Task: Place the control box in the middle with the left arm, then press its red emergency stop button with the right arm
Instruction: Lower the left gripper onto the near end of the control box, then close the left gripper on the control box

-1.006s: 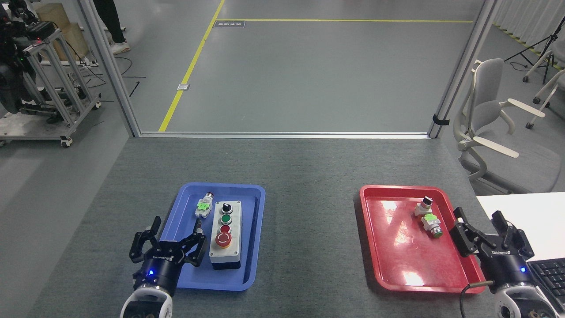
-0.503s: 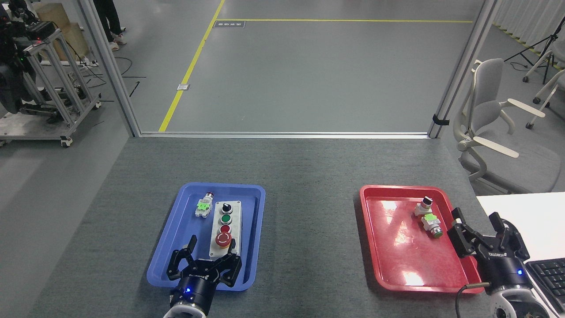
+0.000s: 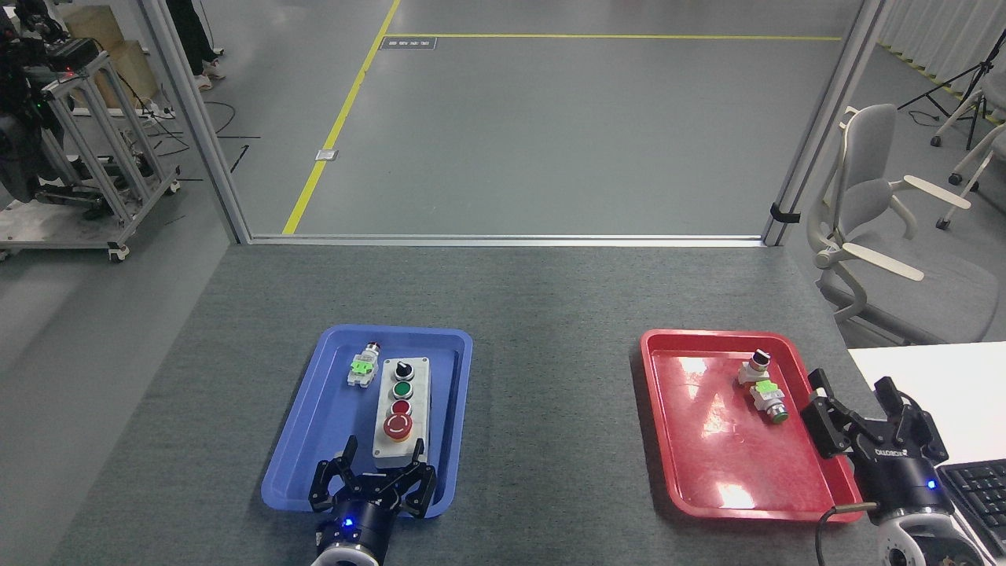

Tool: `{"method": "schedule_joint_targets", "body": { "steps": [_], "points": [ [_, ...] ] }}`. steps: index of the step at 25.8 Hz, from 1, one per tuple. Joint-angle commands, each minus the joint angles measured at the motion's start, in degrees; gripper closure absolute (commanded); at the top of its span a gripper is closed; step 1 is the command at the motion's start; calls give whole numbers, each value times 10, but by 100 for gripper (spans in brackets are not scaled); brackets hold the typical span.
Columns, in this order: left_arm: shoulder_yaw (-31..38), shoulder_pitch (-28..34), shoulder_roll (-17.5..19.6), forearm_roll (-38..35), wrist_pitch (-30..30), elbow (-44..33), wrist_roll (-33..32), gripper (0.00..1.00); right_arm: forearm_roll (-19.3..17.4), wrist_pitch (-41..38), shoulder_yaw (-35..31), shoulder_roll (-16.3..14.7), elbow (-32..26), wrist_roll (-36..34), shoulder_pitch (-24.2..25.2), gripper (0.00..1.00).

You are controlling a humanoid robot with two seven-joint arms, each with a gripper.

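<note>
Head view shows the control box (image 3: 402, 420) lying inside the blue tray (image 3: 314, 440), its long side running away from the robot, with the red emergency stop button (image 3: 398, 425) at the near end of the row. A small loose switch part (image 3: 362, 366) lies just beside its far left corner. The left gripper (image 3: 372, 481) is at the near end of the box with its claws spread wide and nothing between them. The right gripper (image 3: 864, 417) waits released beside the red tray (image 3: 707, 464), also holding nothing.

The step in hand appears to be the grasp. To do it well, the claws should go down on the two long sides of the box, below the button caps, and avoid the tray rim. After closing, lift it clear over the rim before carrying it to the bare counter (image 3: 550, 409) between the trays
</note>
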Motion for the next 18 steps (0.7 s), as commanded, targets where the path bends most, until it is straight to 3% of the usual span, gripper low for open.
{"method": "schedule_joint_targets", "body": {
  "steps": [1,7,10,18],
  "points": [
    [1,-11,-5,2,5,28,6,0,0,3,1,0,0,1,-1,0],
    [6,-22,-11,52,6,60,33,0,0,4,1,0,0,1,-1,0],
    [5,-35,-11,50,8,84,35,0,-1,4,2,0,0,1,-1,0],
    [-1,-35,-10,45,19,65,36,0,-2,7,2,-5,3,1,-1,0]
  ]
}}
